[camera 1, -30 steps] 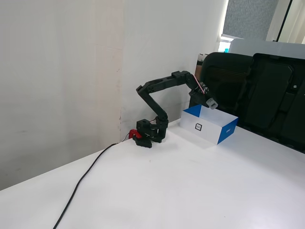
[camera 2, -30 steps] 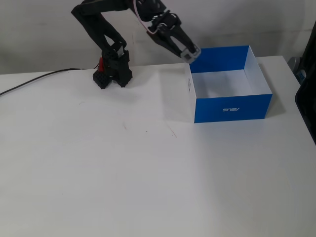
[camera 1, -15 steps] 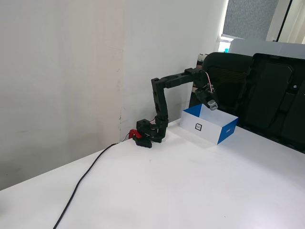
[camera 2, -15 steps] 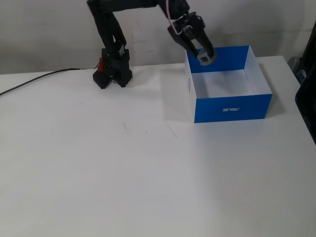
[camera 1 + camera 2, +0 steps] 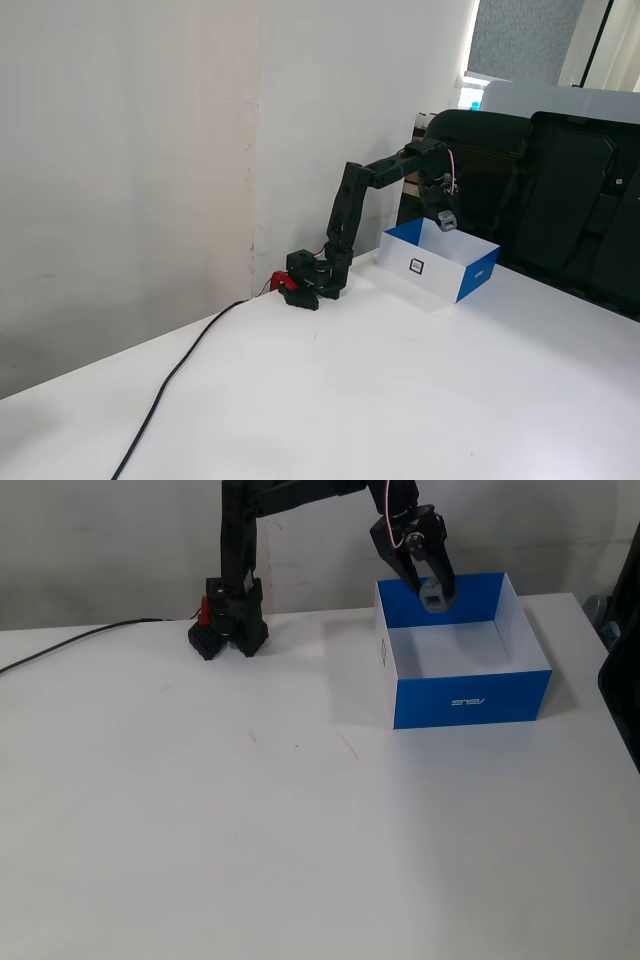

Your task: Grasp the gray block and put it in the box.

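One gripper point(image 5: 436, 590) hangs over the box point(image 5: 470, 698) (toward its twelve o'clock wall), jaws clamped on the gray block point(image 5: 433, 596); release low and well inside.

A big white bench point(image 5: 300, 830) lies under the hand and reaches far in front of it. A thin black cable point(image 5: 170, 385) runs over the bench, well away from the hand, toward a small red thing point(image 5: 277, 280) low down. A pale wall point(image 5: 130, 150) stands behind. Dark chairs point(image 5: 560, 190) sit just past the hand.
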Robot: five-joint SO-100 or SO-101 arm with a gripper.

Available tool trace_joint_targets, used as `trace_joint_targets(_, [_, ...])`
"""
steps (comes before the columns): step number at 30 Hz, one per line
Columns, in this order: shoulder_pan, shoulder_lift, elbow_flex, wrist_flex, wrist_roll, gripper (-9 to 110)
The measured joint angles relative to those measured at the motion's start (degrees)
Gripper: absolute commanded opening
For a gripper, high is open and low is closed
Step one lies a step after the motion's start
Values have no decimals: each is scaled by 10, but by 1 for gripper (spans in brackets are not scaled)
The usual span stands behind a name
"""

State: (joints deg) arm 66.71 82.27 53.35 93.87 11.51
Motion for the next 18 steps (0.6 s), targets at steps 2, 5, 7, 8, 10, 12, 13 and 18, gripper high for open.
trace_joint_targets(2, [0,0,-2,4,0,34])
trace_joint_targets(5, [0,0,-2,4,0,32])
trace_joint_targets(7, [0,0,-2,4,0,30])
trace_joint_targets(8, [0,0,-2,4,0,28])
trace_joint_targets(10, [-1,0,-2,10,0,22])
trace_joint_targets(12, [-4,0,-4,15,0,14])
trace_joint_targets(13, [-8,0,-9,18,0,8])
trace_joint_targets(18, [-41,0,-32,43,0,0])
